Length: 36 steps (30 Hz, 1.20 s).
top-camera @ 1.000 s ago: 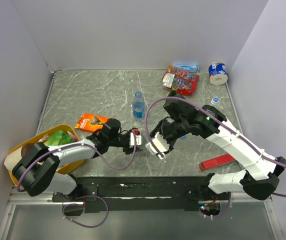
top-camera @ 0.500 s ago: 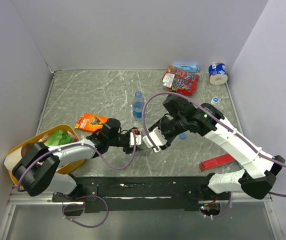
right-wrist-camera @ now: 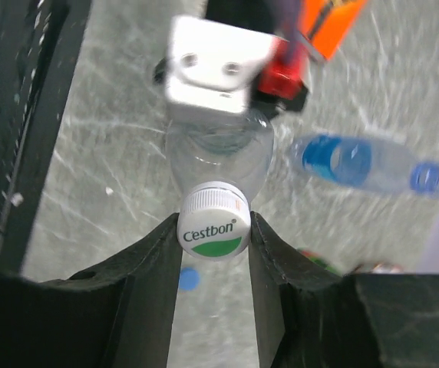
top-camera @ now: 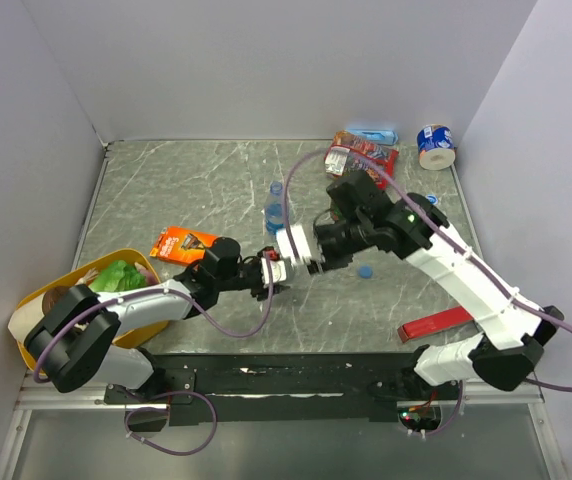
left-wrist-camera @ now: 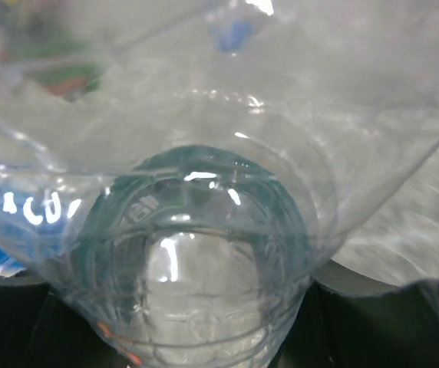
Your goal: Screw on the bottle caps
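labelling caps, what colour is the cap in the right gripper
White cap, green lower band; right wrist view.

Grey marbled table [top-camera: 166, 180], streaked with white veins. Shut in on three sides by plain pale walls: back wall [top-camera: 266, 60], left wall [top-camera: 16, 150], right wall [top-camera: 556, 150], each meeting its edge. Black rail [top-camera: 266, 372] along near edge. Soft, even light; faint shadows only.
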{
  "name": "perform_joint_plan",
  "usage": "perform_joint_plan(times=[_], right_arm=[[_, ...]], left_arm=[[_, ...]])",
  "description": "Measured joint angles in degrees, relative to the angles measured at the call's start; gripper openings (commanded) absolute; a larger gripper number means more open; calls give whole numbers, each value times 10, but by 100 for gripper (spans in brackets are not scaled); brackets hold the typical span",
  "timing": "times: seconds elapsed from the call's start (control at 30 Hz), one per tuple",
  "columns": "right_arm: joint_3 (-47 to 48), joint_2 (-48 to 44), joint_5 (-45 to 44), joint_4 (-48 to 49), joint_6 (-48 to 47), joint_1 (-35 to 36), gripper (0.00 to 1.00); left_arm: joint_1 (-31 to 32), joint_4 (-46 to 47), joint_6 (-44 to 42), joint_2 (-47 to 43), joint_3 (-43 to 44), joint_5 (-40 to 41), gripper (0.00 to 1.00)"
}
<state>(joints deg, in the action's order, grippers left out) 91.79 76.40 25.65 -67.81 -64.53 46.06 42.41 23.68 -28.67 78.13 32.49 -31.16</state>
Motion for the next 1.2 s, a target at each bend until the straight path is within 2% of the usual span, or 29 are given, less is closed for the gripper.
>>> perform_joint_plan(times=[0.13,0.23,0.3,0.43,0.47,0.53,0.63,0.73,0.87,0.93,1.03,1.2], right_arm=[[51,50,-1,14,166,-41,21],[72,85,3,41,293,-75,11],[72,101,5,59,365,-93,12],[102,139,6,68,459,-114,51],[123,152,10,62,473,-117,67],[160,170,23,53,490,-124,82],[226,188,67,16,456,-134,87],[240,168,86,-4,376,-150,85],[141,63,95,1,213,-161,82],[57,-18,87,8,113,-135,81],[-14,-85,84,28,24,-84,78],[-52,-107,82,36,-79,-45,75]], left_arm=[[19,53,58,0,-7,133,1],[31,65,97,6,-5,244,1],[36,60,114,18,2,290,1],[40,52,138,37,17,344,1],[40,52,145,37,20,351,1],[39,55,156,37,27,365,1],[33,53,162,37,39,363,1],[22,39,160,35,37,325,1],[8,-5,133,32,28,233,1],[5,-31,108,25,22,185,1],[5,-65,64,9,16,132,1],[1,-92,6,-5,16,86,1]])
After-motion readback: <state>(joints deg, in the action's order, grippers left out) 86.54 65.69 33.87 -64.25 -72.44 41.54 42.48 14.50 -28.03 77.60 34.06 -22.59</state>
